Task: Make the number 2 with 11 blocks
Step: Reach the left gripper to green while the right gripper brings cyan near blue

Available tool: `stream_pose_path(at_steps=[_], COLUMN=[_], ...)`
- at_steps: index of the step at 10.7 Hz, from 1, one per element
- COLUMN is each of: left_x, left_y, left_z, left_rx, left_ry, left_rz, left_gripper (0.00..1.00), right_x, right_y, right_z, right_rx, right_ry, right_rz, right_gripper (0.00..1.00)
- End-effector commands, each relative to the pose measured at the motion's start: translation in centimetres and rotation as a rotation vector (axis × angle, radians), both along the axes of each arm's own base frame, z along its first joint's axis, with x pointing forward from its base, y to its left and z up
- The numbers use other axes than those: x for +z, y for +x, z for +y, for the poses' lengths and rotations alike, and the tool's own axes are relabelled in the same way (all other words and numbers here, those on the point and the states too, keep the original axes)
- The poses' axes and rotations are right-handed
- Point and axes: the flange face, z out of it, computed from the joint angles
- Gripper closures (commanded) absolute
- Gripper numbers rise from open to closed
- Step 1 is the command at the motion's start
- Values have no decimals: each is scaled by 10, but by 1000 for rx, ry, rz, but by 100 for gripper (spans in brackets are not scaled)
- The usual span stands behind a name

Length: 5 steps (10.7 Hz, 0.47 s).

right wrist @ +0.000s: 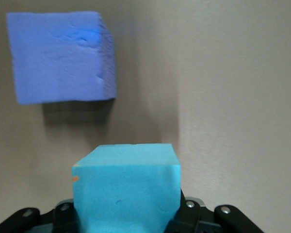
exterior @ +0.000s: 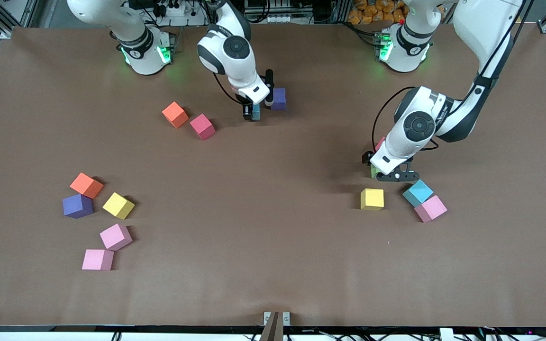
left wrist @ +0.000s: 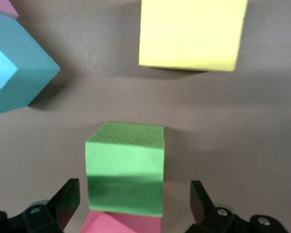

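Note:
My right gripper (exterior: 257, 108) is shut on a light blue block (right wrist: 126, 189), low over the table beside a purple block (exterior: 278, 98). My left gripper (exterior: 383, 169) is open and straddles a green block (left wrist: 125, 165) on the table, with a gap at each finger (left wrist: 65, 201). A crimson block (left wrist: 121, 224) lies against the green one, under the wrist. A yellow block (exterior: 372, 199), a light blue block (exterior: 417, 192) and a pink block (exterior: 430, 208) lie nearer the front camera. The blocks are scattered; no number 2 is in view.
An orange block (exterior: 175, 114) and a crimson block (exterior: 202, 126) lie toward the right arm's end from the held block. At that end, nearer the camera, lie orange (exterior: 86, 185), purple (exterior: 77, 205), yellow (exterior: 118, 205) and two pink blocks (exterior: 115, 236), (exterior: 97, 259).

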Motion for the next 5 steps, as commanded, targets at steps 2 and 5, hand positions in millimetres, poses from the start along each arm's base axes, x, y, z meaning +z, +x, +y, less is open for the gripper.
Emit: stream_pose_path(at_steps=[2, 5], left_x=[-14, -20], left_y=[-5, -6], left_z=[2, 4], left_rx=[-62, -63], left_ry=[27, 28], left_rz=[-10, 0], left_gripper=[0, 0], right_x=[-16, -29], right_y=[-20, -27], right_z=[11, 16], right_rx=[-48, -45], right_ry=[15, 37], right_rz=[-24, -39], right_gripper=[73, 74])
